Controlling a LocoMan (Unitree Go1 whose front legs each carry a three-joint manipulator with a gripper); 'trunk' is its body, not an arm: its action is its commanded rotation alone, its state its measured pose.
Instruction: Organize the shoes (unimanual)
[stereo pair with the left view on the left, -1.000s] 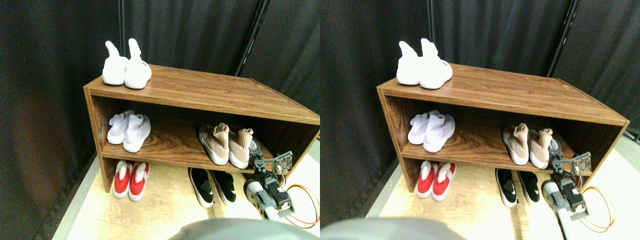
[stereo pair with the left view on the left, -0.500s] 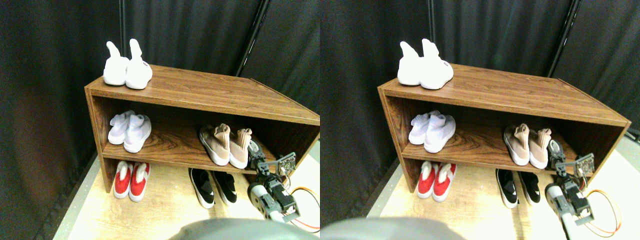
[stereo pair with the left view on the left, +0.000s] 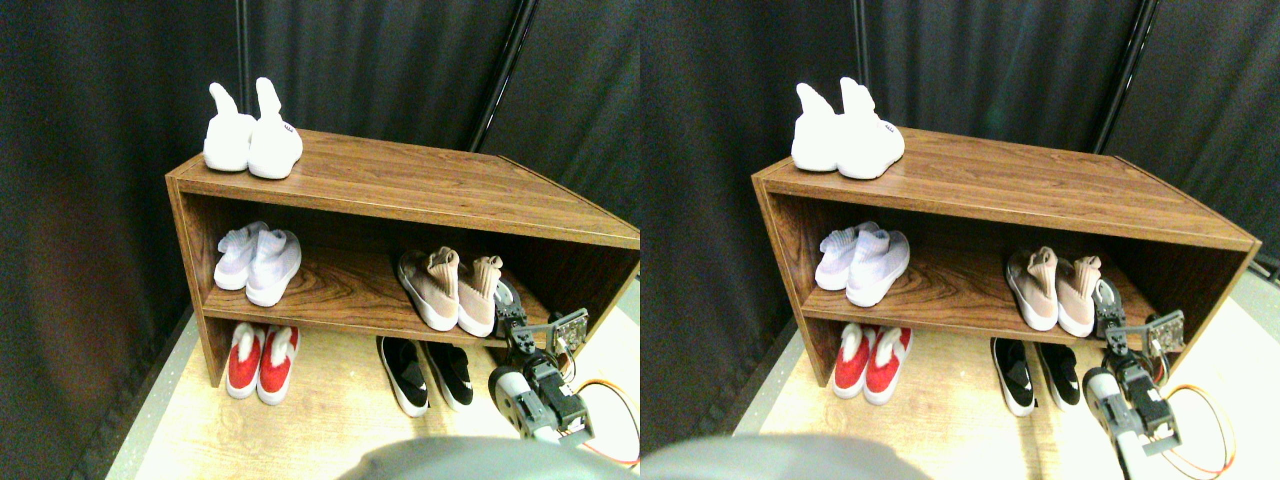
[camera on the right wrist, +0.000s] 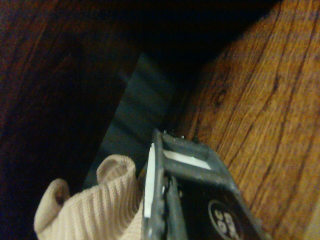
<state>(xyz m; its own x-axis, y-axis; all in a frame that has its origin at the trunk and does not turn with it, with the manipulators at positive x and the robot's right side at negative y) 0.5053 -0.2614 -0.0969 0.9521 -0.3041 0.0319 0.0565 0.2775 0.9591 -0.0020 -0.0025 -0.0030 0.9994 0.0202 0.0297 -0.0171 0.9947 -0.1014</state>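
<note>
Little has changed since the earlier frames: the gripper (stereo pair with the left view on the left: 510, 305) stays at the right end of the middle shelf (stereo pair with the left view on the left: 340, 300), hard beside the right tan shoe (stereo pair with the left view on the left: 480, 295), with only a small wobble that looks like the camera shifting. Neither tan shoe has moved.

Both tan shoes — the left one (stereo pair with the left view on the left: 428, 287) and the right — sit side by side on the right part of the middle shelf, toes toward its front edge. A black pair (stereo pair with the left view on the left: 425, 372) stands on the floor (stereo pair with the left view on the left: 330, 420) below them. A pale pair (stereo pair with the left view on the left: 257, 262) fills the shelf's left end, a red pair (stereo pair with the left view on the left: 260, 360) is on the floor under it, and a white pair (stereo pair with the left view on the left: 250, 130) tops the rack's left corner.

In the wrist view the ribbed tan cuff (camera on the right wrist: 95, 205) lies right against the dark jaw frame (camera on the right wrist: 195, 195). Whether the jaws are open or closed on the cuff I cannot tell; the gap is hidden.

My guess is the step in hand is either taking or releasing the right tan shoe. To do it well, keep the jaws level with the shelf board, clear of the rack's right wall (stereo pair with the left view on the left: 600, 290), and work only the cuff — it is soft knit and will stretch, so move slowly and avoid nudging the left shoe out of line
</note>
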